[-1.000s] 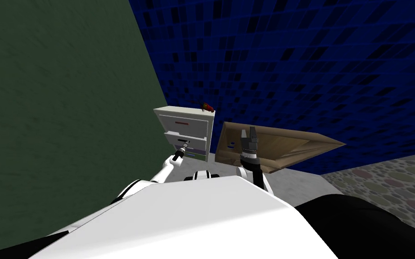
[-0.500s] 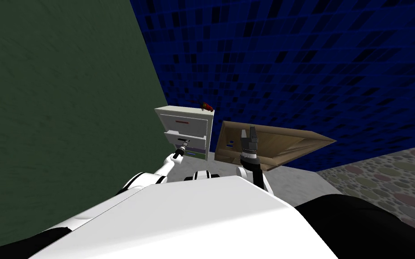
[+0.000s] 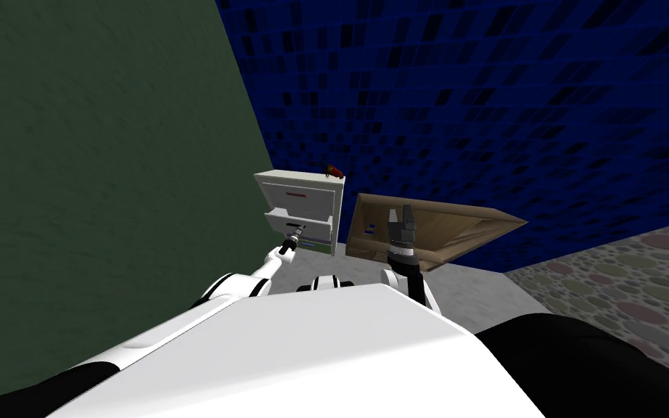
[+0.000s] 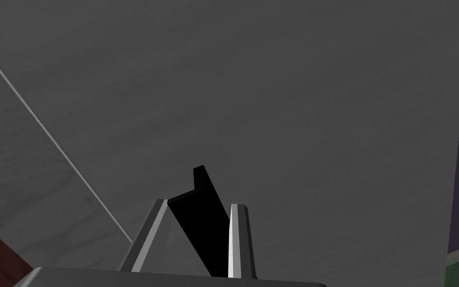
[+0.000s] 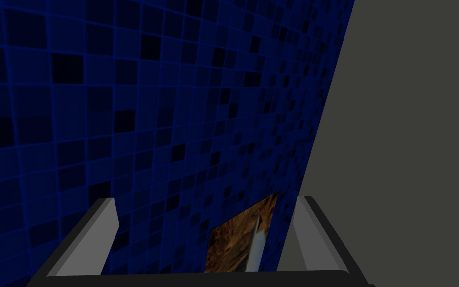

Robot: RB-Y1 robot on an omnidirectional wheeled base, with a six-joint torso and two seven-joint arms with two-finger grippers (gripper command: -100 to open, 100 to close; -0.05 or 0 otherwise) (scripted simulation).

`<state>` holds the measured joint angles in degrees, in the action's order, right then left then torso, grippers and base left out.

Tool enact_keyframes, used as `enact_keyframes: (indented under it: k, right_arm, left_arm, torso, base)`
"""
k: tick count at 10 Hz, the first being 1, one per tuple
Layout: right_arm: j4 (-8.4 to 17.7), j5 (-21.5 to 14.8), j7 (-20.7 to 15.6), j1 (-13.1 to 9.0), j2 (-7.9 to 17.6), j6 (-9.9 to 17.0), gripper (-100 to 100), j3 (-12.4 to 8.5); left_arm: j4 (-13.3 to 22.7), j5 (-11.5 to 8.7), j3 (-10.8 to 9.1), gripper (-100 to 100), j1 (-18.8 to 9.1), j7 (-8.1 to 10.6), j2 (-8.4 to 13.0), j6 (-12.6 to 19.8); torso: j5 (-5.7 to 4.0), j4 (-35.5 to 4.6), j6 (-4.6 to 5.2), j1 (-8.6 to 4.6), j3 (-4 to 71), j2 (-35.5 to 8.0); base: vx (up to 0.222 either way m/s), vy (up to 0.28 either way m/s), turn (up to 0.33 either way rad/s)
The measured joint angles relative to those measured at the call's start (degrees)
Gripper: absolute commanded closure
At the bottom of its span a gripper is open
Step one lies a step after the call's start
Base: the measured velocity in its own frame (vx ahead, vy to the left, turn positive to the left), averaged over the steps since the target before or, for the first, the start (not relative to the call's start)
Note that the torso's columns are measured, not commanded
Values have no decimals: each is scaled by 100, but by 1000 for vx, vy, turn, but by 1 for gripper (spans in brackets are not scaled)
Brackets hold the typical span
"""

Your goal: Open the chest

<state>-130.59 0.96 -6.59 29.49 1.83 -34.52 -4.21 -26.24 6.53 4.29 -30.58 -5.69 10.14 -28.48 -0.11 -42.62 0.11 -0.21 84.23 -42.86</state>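
A white chest of drawers (image 3: 300, 196) stands in the corner between a green wall and a blue tiled wall. Its second drawer (image 3: 302, 220) sticks out a little from the front. My left gripper (image 3: 297, 234) reaches to that drawer. In the left wrist view the left gripper (image 4: 199, 203) is shut on a black handle (image 4: 208, 229), against the grey drawer front (image 4: 273, 99). My right gripper (image 3: 400, 214) is held up to the right of the chest, and in the right wrist view the right gripper (image 5: 206, 199) stands open and holds nothing.
A small red object (image 3: 334, 172) lies on top of the chest. A brown wooden piece of furniture (image 3: 456, 232) stands right of the chest, behind my right gripper. The green wall (image 3: 93, 181) is close on the left. A pebbled wall stands to the right.
The whole head view has shifted slightly, so I have moved a little. My left gripper stays on the drawer handle and my left elbow has moved forward. The right arm holds still.
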Motion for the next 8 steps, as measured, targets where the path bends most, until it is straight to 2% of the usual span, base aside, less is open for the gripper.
enact_keyframes:
  k: [1,2,4,5,7,8]
  right_arm:
    - [0,0,0,0,0,0,0,0]
    - [0,0,0,0,0,0,0,0]
    - [0,0,0,2,0,0,0,0]
    - [0,0,0,3,0,-1,0,-1]
    - [0,0,0,2,0,0,0,0]
    - [0,0,0,2,0,0,0,0]
  left_arm:
    - [242,-11,-23,100,-138,-12,-14,-74]
    - [231,-5,-7,-100,-138,-2,-4,-84]
    - [9,165,-20,-100,-159,62,-127,142]
    - [87,264,-79,-100,-273,59,-242,214]
    - [-123,344,-65,-100,-204,96,-286,354]
    - [-375,428,-32,-100,-116,153,-316,493]
  torso:
    - [0,0,4,-1,4,10]
    - [-2,-7,6,-7,4,8]
    - [6,36,-8,8,49,84]
    - [11,36,-2,17,54,91]
    - [11,33,-8,18,33,56]
    - [11,32,-10,21,30,52]
  base:
    - [-153,29,13]
    - [-64,22,72]
    - [22,19,103]
    - [15,10,55]
    - [6,5,24]
    - [21,19,86]
